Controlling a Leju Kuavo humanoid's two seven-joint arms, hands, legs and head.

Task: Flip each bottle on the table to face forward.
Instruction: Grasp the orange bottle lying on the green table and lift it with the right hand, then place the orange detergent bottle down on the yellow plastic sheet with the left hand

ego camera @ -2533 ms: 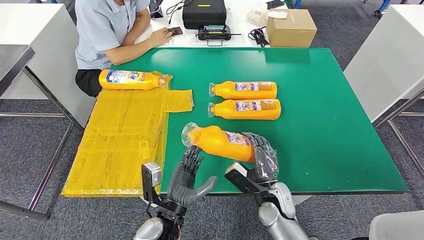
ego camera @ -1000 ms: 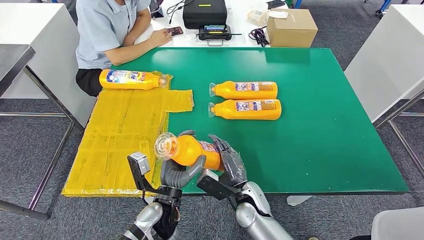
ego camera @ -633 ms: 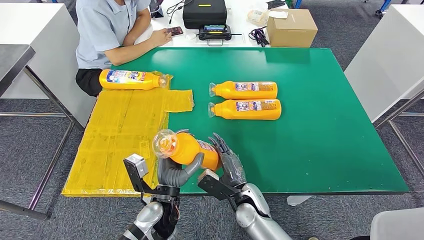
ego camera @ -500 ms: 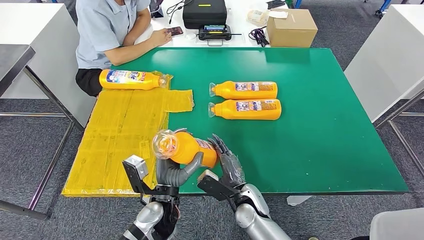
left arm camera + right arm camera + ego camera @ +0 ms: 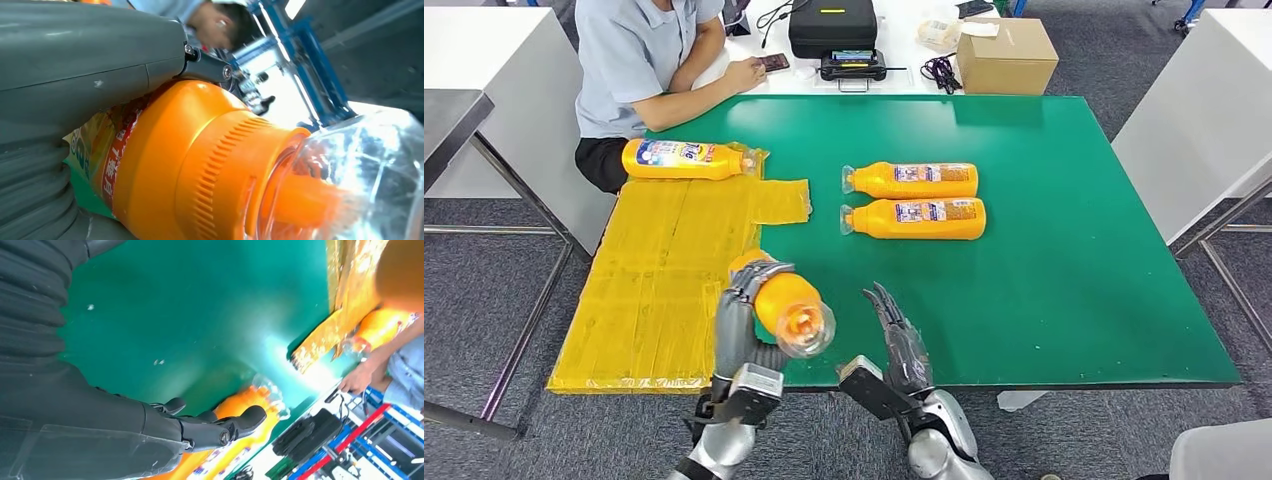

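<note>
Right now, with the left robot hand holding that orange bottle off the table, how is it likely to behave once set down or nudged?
The bottle has a rounded body, so lying down it may roll. The glossy plastic could slip in the left robot hand, which wraps only the body. The clear cap looks thin and probably dents first if bumped.

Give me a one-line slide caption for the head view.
Left hand holds an orange bottle cap-toward-camera; right hand open beside it.
</note>
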